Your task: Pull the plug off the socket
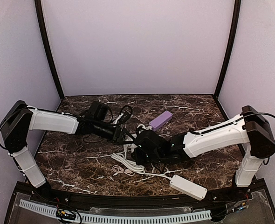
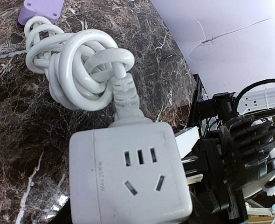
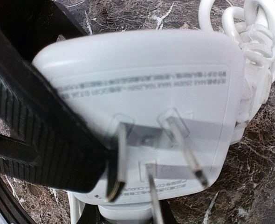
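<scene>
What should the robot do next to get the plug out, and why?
Probably pull the right gripper, already closed on the plug, away from the socket while the left gripper holds the socket. The plug looks still seated in a face of the socket, and the right gripper's fingers show on both sides of it.
</scene>
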Motion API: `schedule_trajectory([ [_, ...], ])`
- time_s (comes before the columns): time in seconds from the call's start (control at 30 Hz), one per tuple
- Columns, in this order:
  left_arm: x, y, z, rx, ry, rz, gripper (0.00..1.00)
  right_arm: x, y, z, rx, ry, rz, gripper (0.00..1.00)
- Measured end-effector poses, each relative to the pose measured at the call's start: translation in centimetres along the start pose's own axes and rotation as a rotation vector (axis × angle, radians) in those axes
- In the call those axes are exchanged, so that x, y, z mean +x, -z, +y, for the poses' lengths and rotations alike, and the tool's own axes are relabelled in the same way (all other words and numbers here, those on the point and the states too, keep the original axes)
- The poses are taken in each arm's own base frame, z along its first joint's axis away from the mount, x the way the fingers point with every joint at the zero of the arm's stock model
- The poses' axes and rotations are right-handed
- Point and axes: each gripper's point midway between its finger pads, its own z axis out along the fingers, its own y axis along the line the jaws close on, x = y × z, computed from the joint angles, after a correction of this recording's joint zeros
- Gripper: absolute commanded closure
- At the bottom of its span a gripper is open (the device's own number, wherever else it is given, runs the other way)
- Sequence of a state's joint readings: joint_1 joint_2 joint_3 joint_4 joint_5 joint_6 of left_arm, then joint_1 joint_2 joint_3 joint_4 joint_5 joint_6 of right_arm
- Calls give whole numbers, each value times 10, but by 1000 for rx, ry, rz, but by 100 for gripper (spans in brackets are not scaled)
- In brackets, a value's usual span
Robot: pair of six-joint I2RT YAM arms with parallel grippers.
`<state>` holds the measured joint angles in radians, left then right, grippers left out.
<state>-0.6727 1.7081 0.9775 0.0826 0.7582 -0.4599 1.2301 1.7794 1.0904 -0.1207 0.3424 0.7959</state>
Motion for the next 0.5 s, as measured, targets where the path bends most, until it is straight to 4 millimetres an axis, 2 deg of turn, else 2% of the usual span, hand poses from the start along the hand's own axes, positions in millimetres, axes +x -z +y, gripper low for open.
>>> schedule_trajectory([
  [0.2,0,0,0,-5,0,-2,93,0,0,1,-5,-14,3,100],
  [0.5,2,1,2,-17,7,2,95,3,-5,1,-35,72,-34,100],
])
